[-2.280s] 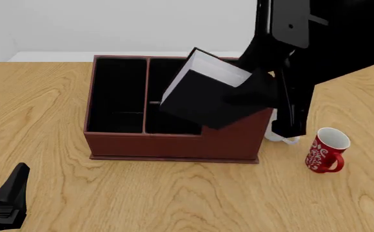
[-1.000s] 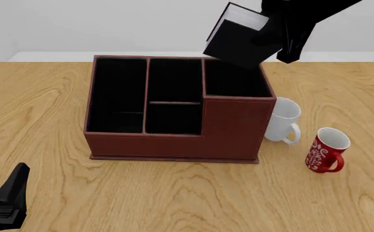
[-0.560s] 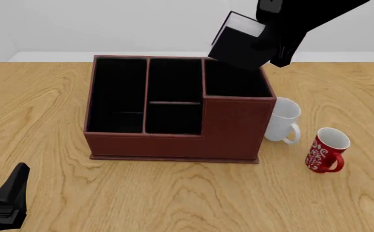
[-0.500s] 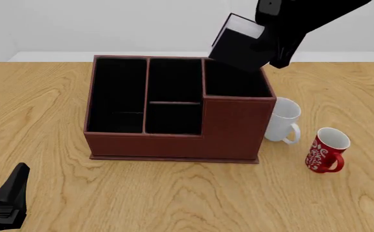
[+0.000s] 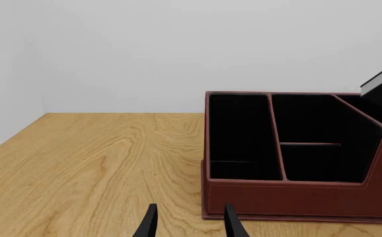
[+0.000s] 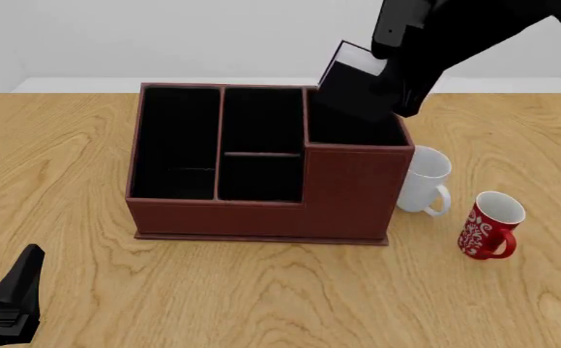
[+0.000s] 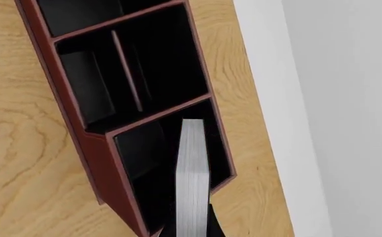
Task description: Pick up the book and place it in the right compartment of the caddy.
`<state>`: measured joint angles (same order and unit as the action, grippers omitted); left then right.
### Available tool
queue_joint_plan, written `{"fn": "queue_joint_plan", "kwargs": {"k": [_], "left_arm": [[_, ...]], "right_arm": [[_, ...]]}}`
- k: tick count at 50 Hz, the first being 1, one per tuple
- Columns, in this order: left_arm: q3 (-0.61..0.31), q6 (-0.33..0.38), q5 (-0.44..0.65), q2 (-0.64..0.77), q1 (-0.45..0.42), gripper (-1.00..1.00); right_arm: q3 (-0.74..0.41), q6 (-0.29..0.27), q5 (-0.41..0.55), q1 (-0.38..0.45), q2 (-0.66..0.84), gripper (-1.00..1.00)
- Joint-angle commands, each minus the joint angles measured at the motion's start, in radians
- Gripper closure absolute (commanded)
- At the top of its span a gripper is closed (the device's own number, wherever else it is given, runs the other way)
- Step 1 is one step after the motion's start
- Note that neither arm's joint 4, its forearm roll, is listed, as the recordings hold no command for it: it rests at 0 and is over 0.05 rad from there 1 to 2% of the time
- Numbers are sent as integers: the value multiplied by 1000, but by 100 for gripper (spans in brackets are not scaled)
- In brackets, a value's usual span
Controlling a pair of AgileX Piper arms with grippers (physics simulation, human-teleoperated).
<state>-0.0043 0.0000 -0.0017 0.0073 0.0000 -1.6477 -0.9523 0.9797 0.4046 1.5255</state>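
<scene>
**Book tipped over the tall right section, about to go in**

The right claw (image 6: 396, 76) is clamped on the book (image 6: 350, 90), gripping it near one end so that the rest hangs free below and can enter first. The book is tilted, black cover toward the front camera, white page edges showing along its upper edge. In the right wrist view the page block (image 7: 192, 182) runs straight out from the claw and lies over the black floor of the right compartment (image 7: 145, 173), between its walls. That alignment, edge-on to the opening, looks chosen so the book can slide in without catching the taller reddish-brown walls. Whether its lower corner already touches a wall cannot be told.

The caddy (image 6: 251, 217) sits on the desk (image 6: 68, 152); its long narrow section and two small middle sections hold nothing visible. A white mug (image 6: 425, 181) stands just beside the caddy's right wall, and a red patterned mug (image 6: 491, 225) stands near that, both apart from the book.

The left claw (image 5: 187, 224) rests low near the desk's near left corner, fingers apart and holding nothing, facing the caddy's front wall.

Compared with a second ago, the book has come lower and nearer the compartment's mouth; half a second ago it still hung slightly higher. The caddy and both mugs have not shifted.
</scene>
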Motion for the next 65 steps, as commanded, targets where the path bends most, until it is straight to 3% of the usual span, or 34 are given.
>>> {"fn": "queue_joint_plan", "kwargs": {"k": [1, 65], "left_arm": [[0, 0, 0, 0, 0, -100], [0, 0, 0, 0, 0, -100]], "right_arm": [[19, 24, -38, 0, 9, 100], [163, 93, -143, -13, 26, 100]]}}
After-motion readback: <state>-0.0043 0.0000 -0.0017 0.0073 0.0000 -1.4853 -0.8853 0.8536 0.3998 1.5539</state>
